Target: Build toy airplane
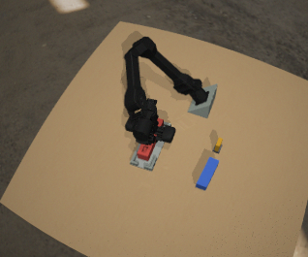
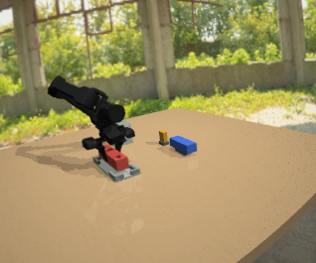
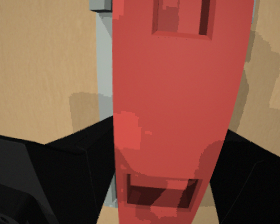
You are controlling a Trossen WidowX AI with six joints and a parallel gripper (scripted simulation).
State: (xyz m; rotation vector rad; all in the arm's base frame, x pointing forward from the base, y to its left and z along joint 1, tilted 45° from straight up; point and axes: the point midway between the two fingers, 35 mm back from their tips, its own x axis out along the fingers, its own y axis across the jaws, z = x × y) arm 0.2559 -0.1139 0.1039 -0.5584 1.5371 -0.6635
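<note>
The red fuselage lies lengthwise in the grey jig, low between its end posts. Whether its underside rests fully flat cannot be told. My gripper is shut on the fuselage, one finger on each long side. Two empty rectangular sockets show in the fuselage's top in the wrist view. The blue wing lies on the table. The small yellow tail fin stands upright near one wing end, with a dark foot.
The tan table carries everything. The arm's grey base stands beyond the jig and tail fin, and the arm bends over from there. The wing and tail fin are to the jig's right in the top and exterior views.
</note>
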